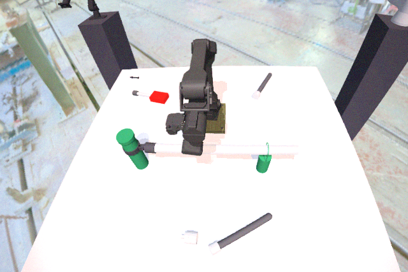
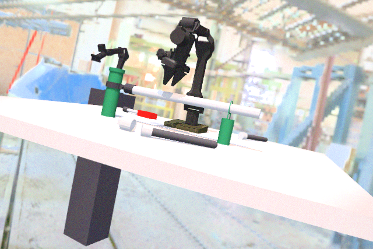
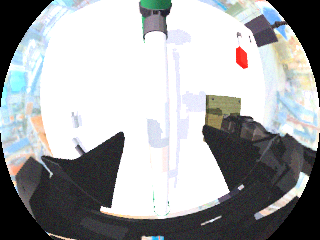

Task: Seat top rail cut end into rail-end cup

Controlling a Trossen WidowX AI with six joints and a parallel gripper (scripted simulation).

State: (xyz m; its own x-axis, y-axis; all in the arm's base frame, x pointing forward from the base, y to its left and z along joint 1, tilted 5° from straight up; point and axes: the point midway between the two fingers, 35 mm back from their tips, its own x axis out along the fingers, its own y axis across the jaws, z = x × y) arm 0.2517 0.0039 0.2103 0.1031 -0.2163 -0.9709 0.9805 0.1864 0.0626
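Observation:
The white rail point(image 1: 237, 149) point(image 2: 196, 100) point(image 3: 156, 75) runs from the dark rail-end cup point(image 1: 150, 147) point(image 2: 129, 88) point(image 3: 155, 23) through the green loop cap point(image 1: 267, 146) point(image 2: 229, 107). Its left end is inside the cup's mouth; the exact depth is hidden. The dark brace band point(image 1: 131, 149) point(image 2: 113, 85) sits high on the big green post point(image 1: 139, 160) point(image 2: 110, 101), below the post cap point(image 1: 125, 136) point(image 2: 116, 70). My gripper point(image 2: 169, 84) point(image 3: 163, 131) is open and empty, its fingertips above the rail and apart from it in the exterior view.
The short green post point(image 1: 262, 164) point(image 2: 225, 132) stands under the loop. A dark rod with a white end point(image 1: 245, 230) point(image 2: 184, 138) and a small white fitting point(image 1: 190, 237) point(image 2: 127, 124) lie in front. A red block point(image 1: 159, 97) point(image 2: 147, 114) point(image 3: 241, 57) lies behind the rail.

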